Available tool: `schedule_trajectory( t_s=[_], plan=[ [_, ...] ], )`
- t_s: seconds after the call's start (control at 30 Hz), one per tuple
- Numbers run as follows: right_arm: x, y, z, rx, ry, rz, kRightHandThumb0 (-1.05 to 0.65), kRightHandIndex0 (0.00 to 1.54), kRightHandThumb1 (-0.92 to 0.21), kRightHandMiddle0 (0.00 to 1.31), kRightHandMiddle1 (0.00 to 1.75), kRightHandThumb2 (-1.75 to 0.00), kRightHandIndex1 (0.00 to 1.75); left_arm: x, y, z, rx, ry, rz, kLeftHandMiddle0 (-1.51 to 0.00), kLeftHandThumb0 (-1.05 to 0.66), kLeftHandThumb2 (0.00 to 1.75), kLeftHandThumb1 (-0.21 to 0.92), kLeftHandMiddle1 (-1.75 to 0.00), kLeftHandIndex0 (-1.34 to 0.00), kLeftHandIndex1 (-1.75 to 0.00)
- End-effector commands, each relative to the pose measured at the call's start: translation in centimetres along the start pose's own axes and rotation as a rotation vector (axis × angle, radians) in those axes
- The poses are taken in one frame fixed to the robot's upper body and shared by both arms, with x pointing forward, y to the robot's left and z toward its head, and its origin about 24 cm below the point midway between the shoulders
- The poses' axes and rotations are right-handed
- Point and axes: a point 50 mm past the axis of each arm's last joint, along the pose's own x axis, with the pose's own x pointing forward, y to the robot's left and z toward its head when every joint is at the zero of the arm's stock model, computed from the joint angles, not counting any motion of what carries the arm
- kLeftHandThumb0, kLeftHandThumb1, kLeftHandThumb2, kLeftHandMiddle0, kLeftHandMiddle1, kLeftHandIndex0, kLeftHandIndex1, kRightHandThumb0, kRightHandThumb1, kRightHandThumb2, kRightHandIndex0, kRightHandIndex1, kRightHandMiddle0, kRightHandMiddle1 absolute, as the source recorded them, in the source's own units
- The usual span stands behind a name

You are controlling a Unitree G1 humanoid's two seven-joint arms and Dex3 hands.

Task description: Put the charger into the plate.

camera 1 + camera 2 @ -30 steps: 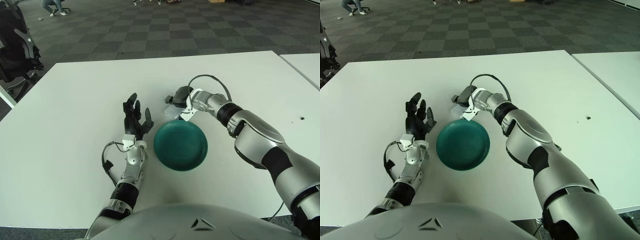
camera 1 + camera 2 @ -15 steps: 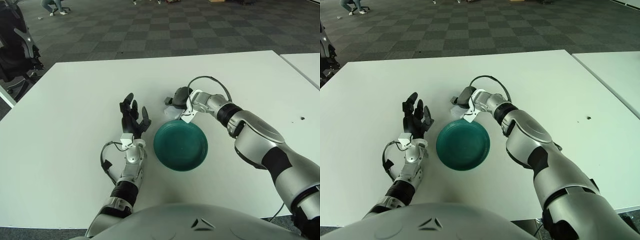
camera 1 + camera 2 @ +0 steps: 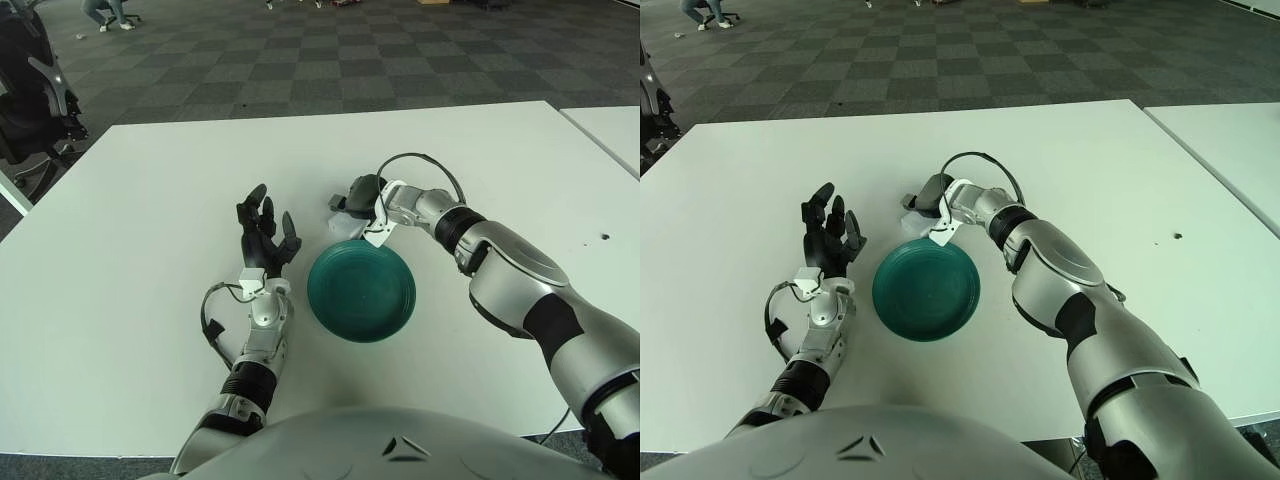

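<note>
beyond the plate (image 3: 361, 295), right hand (image 3: 358, 196) still open around charger (image 3: 341, 203); left hand (image 3: 262, 232) fingers spread.

The plate (image 3: 361, 294) is a round, deep-teal dish lying flat and upright on the white table (image 3: 140, 200), with nothing in it. The charger (image 3: 344, 223) is a small pale block just beyond the plate's far rim, partly hidden, so its exact pose cannot be told.

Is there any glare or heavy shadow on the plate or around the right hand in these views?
Left eye view: the plate is evenly lit, with a faint sheen, no glare. Right eye view: only soft shadow on the table under the right hand; the charger is mostly hidden there. The left hand shows left of the plate.
</note>
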Motion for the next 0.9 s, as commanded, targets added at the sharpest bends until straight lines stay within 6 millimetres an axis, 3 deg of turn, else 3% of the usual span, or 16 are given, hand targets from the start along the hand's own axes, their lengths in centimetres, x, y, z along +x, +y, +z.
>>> schedule_trajectory(
  t_s=[0.0, 0.27, 0.43, 0.6, 0.63, 0.73, 0.87],
  plan=[
    [-0.3, 2.9, 1.2, 0.017, -0.055, 0.066, -0.85, 0.46, -0.92, 0.0, 0.97, -0.48, 0.05, -8.9, -2.7, -5.3, -0.199, 0.369, 0.285, -0.38, -0.76, 0.79, 0.92, 0.0, -0.03, -1.06],
    [-0.5, 5.7, 2.0, 0.052, -0.032, 0.122, -0.84, 0.46, -0.92, 0.0, 0.97, -0.48, 0.05, -9.1, -2.3, -5.4, -0.219, 0.371, 0.309, -0.39, -0.73, 0.76, 0.92, -0.01, -0.07, -1.13],
    [-0.6, 7.6, 2.9, 0.082, 0.004, 0.135, -0.82, 0.48, -0.92, 0.0, 0.88, -0.44, 0.06, -9.2, -1.9, -5.4, -0.244, 0.356, 0.312, -0.4, -0.72, 0.73, 0.92, -0.01, -0.12, -1.18],
    [-1.0, 9.7, 3.6, 0.049, 0.059, 0.134, -0.81, 0.53, -0.92, 0.0, 0.91, -0.4, 0.09, -9.4, -1.8, -5.3, -0.249, 0.346, 0.298, -0.38, -0.72, 0.74, 0.92, 0.0, -0.08, -1.1],
    [-1.2, 10.5, 3.8, 0.033, 0.074, 0.139, -0.8, 0.44, -0.92, 0.0, 1.02, -0.36, 0.53, -9.4, -1.7, -5.3, -0.249, 0.345, 0.295, -0.35, -0.72, 0.76, 0.92, 0.0, -0.05, -1.04],
    [-1.5, 11.8, 4.5, -0.006, 0.093, 0.146, -0.75, 0.39, -0.92, 0.01, 1.22, -0.28, 1.31, -9.5, -1.6, -5.3, -0.249, 0.342, 0.29, -0.33, -0.73, 0.79, 0.92, 0.0, -0.02, -0.98],
    [-2.0, 13.3, 5.5, -0.049, 0.082, 0.158, -0.66, 0.5, -0.9, 0.12, 1.38, -0.24, 1.66, -9.7, -1.4, -5.3, -0.241, 0.336, 0.284, -0.32, -0.73, 0.81, 0.92, 0.0, 0.0, -0.93]
  ],
)
